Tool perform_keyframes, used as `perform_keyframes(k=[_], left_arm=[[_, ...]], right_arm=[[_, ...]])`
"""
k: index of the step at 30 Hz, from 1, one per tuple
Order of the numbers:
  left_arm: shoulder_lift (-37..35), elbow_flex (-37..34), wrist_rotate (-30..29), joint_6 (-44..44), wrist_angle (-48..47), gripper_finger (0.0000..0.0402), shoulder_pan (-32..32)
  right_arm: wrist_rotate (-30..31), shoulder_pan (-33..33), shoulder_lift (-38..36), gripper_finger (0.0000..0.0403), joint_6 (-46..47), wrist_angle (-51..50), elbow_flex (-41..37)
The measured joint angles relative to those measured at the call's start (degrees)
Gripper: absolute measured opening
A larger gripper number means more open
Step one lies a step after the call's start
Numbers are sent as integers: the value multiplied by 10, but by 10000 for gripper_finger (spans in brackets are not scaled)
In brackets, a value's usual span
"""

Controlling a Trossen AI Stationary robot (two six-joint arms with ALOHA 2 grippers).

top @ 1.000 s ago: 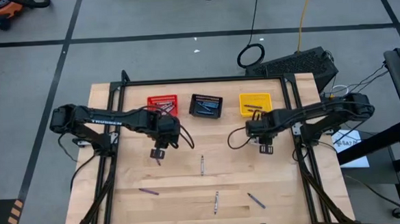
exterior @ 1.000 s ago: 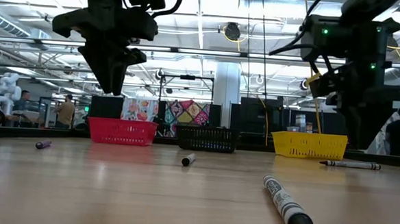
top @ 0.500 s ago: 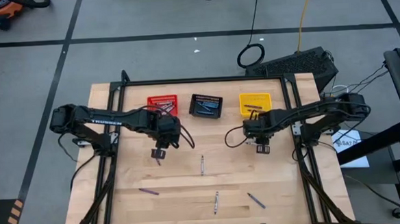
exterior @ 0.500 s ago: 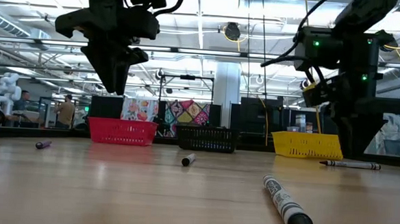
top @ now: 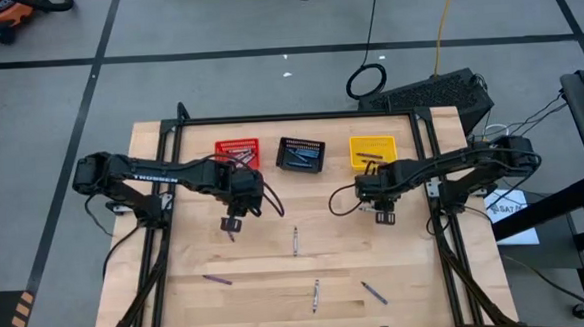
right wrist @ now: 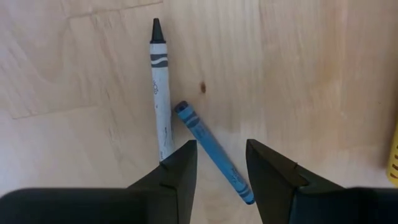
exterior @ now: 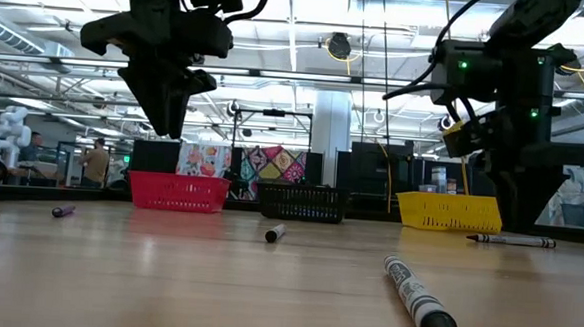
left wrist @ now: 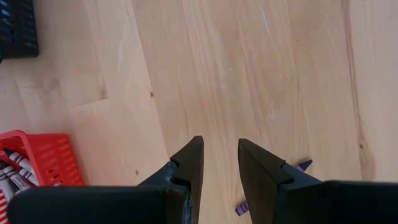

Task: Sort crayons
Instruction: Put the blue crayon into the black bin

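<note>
Left hand (top: 231, 225) hung above the pale wooden tabletop (top: 267, 260) in front of the small red mesh basket (top: 236, 152), its two dark fingers (left wrist: 189, 163) parted by a narrow gap and holding nothing; a purple crayon (left wrist: 242, 207) lay on the wood just under it, mostly hidden behind one finger. Beside it across the middle, the right hand (top: 384, 215) hovered in front of the small yellow mesh basket (top: 372, 151), fingers (right wrist: 181, 167) likewise a little apart and empty, over a grey crayon with a dark tip (right wrist: 159, 87) and a blue crayon (right wrist: 211, 148) that lay close together at an angle on the tabletop. Between the two outer baskets stood the small black mesh basket (top: 300, 153). Grey crayons already lay in the red basket (left wrist: 13, 168). Further crayons were scattered on the nearer part of the tabletop: a grey one near the middle (top: 295, 240), another grey one closer to the front edge (top: 316, 295), a purple one to the left (top: 216, 280), and one more to the right (top: 374, 292). In the low view, a grey crayon with a black tip (exterior: 420, 302) lay closest to the camera.
</note>
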Motion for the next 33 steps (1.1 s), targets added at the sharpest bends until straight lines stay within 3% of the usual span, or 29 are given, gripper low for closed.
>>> perform_keyframes(k=[10, 24, 28, 33], left_arm=[[0, 0, 0, 0, 0, 96, 0], [0, 0, 0, 0, 0, 96, 0], [0, 0, 0, 0, 0, 96, 0], [0, 0, 0, 0, 0, 96, 0]], right_arm=[[-1, 0, 2, 125, 0, 0, 0], [0, 0, 73, 123, 2, -2, 2], [-2, 0, 73, 91, 3, -2, 2], [-1, 0, 74, 15, 14, -2, 1]])
